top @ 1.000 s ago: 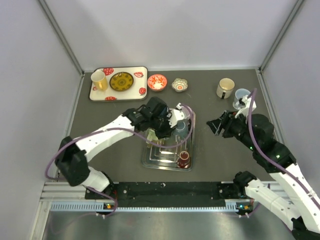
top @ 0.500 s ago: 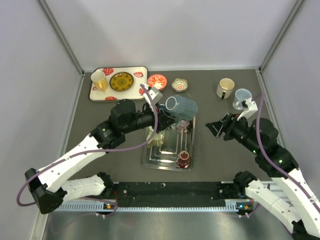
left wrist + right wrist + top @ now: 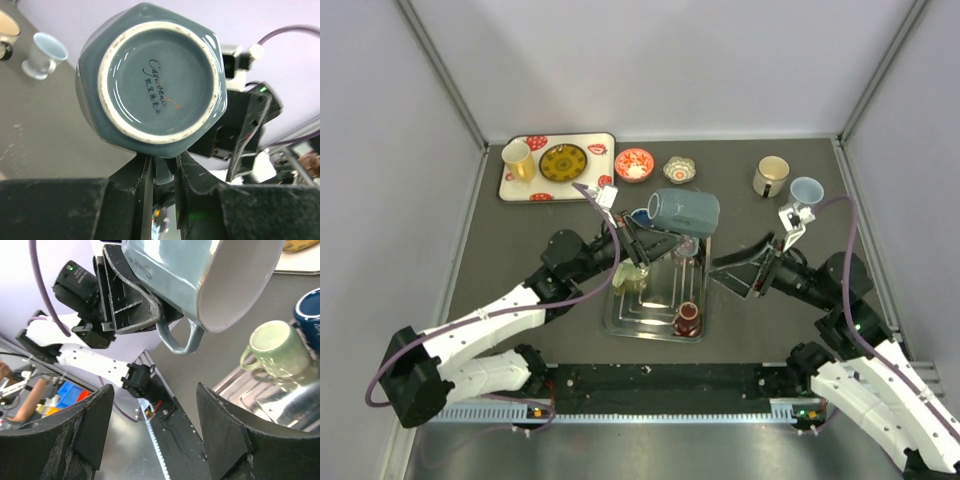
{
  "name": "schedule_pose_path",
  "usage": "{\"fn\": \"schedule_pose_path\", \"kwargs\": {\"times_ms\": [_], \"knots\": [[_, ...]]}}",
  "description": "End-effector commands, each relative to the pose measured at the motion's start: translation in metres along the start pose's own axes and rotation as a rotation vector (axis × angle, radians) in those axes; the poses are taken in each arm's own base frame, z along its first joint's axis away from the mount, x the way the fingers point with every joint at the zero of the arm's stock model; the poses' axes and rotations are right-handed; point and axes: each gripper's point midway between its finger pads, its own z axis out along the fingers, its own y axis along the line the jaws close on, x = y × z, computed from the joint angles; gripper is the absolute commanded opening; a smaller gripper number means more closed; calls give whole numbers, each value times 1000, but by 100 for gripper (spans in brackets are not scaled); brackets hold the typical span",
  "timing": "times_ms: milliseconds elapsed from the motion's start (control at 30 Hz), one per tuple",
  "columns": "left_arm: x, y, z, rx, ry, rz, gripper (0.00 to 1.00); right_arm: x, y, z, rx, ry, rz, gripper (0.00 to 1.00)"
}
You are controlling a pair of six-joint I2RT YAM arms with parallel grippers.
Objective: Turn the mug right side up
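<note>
A grey-blue mug [image 3: 682,211] hangs on its side in the air above the metal tray [image 3: 619,322]. My left gripper [image 3: 638,224] is shut on its handle. The left wrist view shows the mug's base [image 3: 157,75] facing the camera, with the handle [image 3: 164,172] pinched between the fingers. The right wrist view shows the mug's white mouth [image 3: 235,285] and the handle [image 3: 178,339] hanging below. My right gripper [image 3: 740,272] is open and empty, just right of the mug and below it, and it also shows in the right wrist view [image 3: 155,435].
On the metal tray stand a light green mug [image 3: 631,277], a dark red cup [image 3: 687,318] and a dark blue cup [image 3: 308,315]. A patterned tray [image 3: 590,178] with a yellow mug and plate sits back left. Two small bowls [image 3: 634,164], a cream mug [image 3: 770,176] and a light blue cup [image 3: 805,191] stand at the back.
My left arm lifted the grey-blue mug off the tray and turned it onto its side. My right arm swung in toward the centre, jaws open, and now sits beside the mug.
</note>
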Motion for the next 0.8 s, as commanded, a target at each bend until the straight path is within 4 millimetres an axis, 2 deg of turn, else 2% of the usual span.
{"fn": "schedule_pose_path", "kwargs": {"times_ms": [0,33,100,233,533,733,767], "knots": [[-72,-96,-21,347,-289,9,0,-9,33,4,-193,-42,49,68],[-72,-98,-23,358,-292,6,0,-15,40,5,-231,-64,64,68],[-70,-98,-22,359,-285,2,0,-14,36,10,-233,-58,90,68],[-66,-103,-22,383,-265,-16,0,-23,43,17,-269,-66,97,69],[-49,-113,-17,418,-191,-30,0,-48,69,30,-395,-72,111,69],[-41,-111,-13,421,-163,-30,0,-53,75,38,-429,-50,126,63],[-40,-111,-13,420,-162,-31,0,-54,75,38,-431,-47,125,58]]}}
